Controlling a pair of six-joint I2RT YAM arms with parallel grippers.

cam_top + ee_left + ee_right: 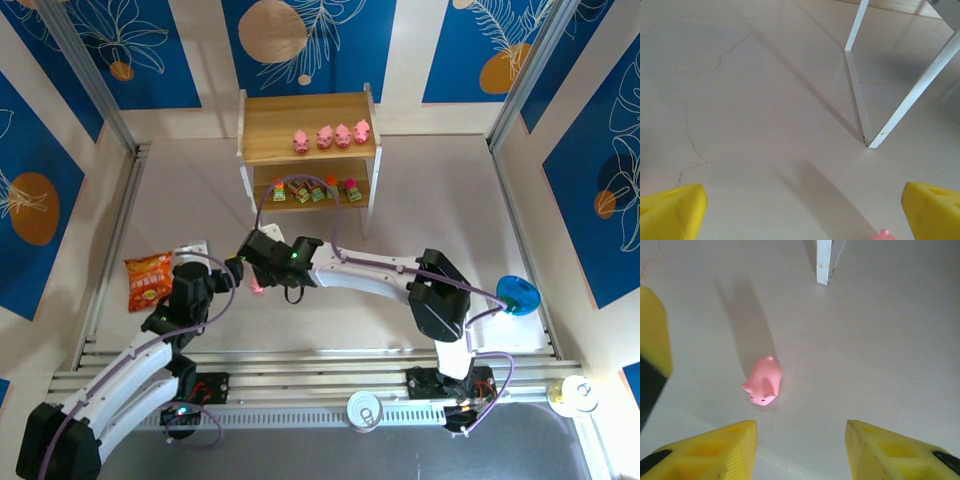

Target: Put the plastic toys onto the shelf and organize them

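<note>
Walls: blue panels (330, 45) printed with white leaves and orange discs, split by white strips, across top and both sides. Metal posts (88, 75), slanted, upper left and upper right. Table (180, 200): pale, stone-look, faint hairline veins. Metal rails (320, 362) along the bottom. Light even, shadows soft.

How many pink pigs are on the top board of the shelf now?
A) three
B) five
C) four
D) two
C: four pink pigs stand in a row on the top board of the shelf, and a fifth pig is on the table.
</note>
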